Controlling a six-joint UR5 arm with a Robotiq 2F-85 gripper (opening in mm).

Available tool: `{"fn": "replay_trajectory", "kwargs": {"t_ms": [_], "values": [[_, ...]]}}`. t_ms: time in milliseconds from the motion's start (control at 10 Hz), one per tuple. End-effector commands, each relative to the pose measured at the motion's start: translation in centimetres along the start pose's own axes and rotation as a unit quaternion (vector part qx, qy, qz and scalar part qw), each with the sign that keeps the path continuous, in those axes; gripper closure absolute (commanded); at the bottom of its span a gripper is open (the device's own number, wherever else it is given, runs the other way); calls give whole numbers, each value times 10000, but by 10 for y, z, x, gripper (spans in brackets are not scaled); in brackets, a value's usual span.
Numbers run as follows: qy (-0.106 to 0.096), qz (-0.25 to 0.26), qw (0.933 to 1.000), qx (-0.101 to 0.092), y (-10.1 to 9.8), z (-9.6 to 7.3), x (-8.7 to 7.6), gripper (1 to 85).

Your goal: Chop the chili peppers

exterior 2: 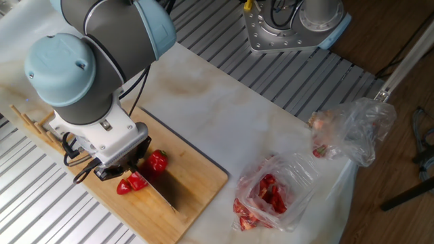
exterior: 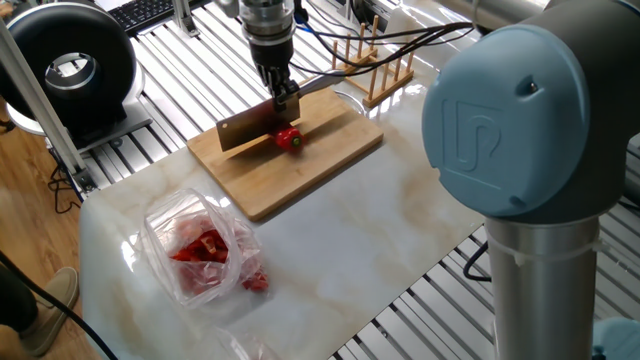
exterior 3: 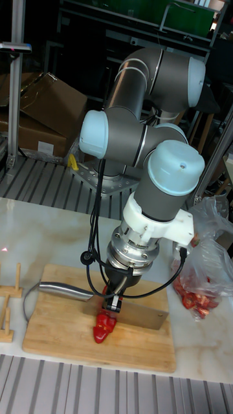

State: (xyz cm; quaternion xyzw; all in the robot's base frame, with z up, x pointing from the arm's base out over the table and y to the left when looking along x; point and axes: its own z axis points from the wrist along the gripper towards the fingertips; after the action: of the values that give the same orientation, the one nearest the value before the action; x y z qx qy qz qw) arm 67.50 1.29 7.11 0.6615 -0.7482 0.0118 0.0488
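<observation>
The cleaver [exterior: 250, 130] blocks the board's [exterior: 300, 170] middle; the wooden rack [exterior: 378, 68] crowds its far end; bare marble [exterior: 380, 230] lies open alongside.

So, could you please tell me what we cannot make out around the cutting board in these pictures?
- Whether the cleaver has cut through the chili pepper: in one fixed view the blade hides the contact line.
- The gripper fingers' hold on the cleaver: hidden by the wrist in the other fixed view.
- The chili's far part: in the other fixed view the wrist covers it.
- The wooden rack: cut off by the tall view's left edge.
</observation>
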Motion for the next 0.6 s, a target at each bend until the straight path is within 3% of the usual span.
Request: {"fn": "replay_trajectory", "kwargs": {"t_ms": [0, 500], "values": [[-147, 7, 9999, -4, -1, -5, -12, 843], [-307, -56, 9995, -14, -1, -5, -15, 843]]}}
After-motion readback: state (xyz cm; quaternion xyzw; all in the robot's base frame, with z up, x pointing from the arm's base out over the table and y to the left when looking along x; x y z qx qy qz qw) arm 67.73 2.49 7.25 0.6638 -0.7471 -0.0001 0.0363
